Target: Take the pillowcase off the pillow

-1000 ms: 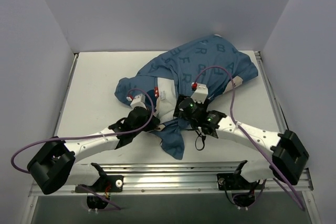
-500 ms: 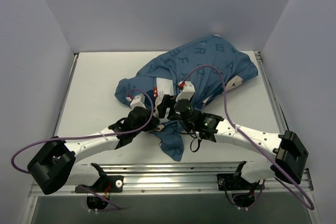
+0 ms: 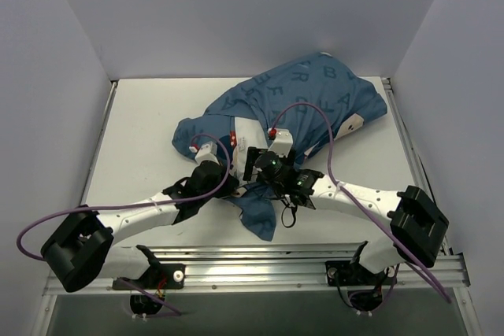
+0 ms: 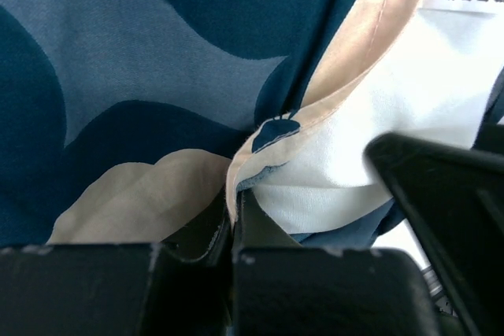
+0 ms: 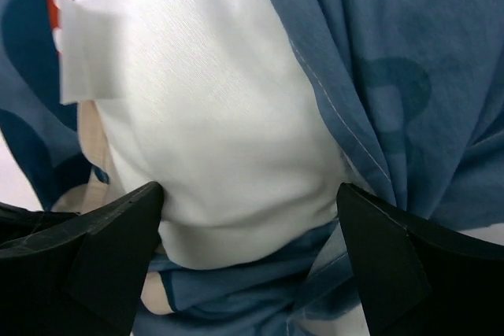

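The blue printed pillowcase (image 3: 307,96) lies bunched over the white pillow (image 3: 246,133), whose bare end pokes out towards the arms. My left gripper (image 3: 232,186) is shut on the pillowcase's hem; the left wrist view shows the cream-and-blue edge (image 4: 272,127) pinched between the closed jaws (image 4: 234,202), with the pillow (image 4: 394,92) beside it. My right gripper (image 3: 252,161) stands open astride the pillow's bare end (image 5: 213,100). Its fingertips (image 5: 102,241) flank the white bulge, with pillowcase folds (image 5: 394,76) at the right. A small white tag (image 5: 90,53) shows at the pillow's upper left.
White walls close in the white table (image 3: 142,131) at the back and both sides. A metal rail (image 3: 260,257) runs along the near edge between the arm bases. A flap of pillowcase (image 3: 264,218) trails towards that rail. Purple cables loop above both wrists.
My right gripper has moved left onto the pillow's bare end, and its jaws have spread wider. The left gripper has kept its hold and has not moved.
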`<state>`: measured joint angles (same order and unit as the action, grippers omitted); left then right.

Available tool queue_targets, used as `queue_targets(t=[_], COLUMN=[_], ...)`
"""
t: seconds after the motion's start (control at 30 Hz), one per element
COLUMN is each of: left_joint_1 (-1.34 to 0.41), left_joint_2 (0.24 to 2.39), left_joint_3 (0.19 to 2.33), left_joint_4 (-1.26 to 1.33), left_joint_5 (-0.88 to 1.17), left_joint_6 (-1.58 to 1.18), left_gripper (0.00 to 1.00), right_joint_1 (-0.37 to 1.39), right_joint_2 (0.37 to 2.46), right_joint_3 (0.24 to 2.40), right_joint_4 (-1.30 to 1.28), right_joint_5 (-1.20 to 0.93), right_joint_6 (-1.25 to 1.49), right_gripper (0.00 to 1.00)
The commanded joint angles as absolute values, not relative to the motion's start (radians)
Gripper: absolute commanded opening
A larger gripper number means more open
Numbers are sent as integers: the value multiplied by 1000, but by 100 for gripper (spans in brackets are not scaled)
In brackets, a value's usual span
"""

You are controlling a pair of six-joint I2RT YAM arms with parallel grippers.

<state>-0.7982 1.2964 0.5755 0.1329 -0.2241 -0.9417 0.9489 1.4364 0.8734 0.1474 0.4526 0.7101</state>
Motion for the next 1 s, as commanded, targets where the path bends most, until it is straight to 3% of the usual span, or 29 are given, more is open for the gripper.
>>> queue_targets(t=[0.0,0.23,0.57,0.67,0.77,0.8,0.9,0.97], left_joint_1=[-802,-810,-815,-819,-821,-822,-827,-833], left_joint_2=[1316,1336,1342,1332,1309,1304,1282,1275], left_joint_3=[575,589,589,589,586,583,580,580], left_joint_4=[113,114,118,109,101,100,94,91], left_joint_5=[-206,-202,-201,-206,-210,-212,-210,-204], left_joint_6=[-945,-942,-942,-942,-945,-948,-953,-956], left_gripper=[3,3,3,3,3,3,3,3], right_joint_1=[957,960,966,965,957,948,927,899], right_joint_2=[1462,1583,1748,1822,1867,1873,1875,1852], right_joint_3=[896,928,1077,1126,1140,1141,1146,1135], right_joint_4=[34,96,103,63,64,74,109,152], right_joint_5=[502,370,301,301,296,285,259,239], right_joint_6=[733,684,589,606,618,621,629,634], right_gripper=[88,95,95,90,59,34,0,0])
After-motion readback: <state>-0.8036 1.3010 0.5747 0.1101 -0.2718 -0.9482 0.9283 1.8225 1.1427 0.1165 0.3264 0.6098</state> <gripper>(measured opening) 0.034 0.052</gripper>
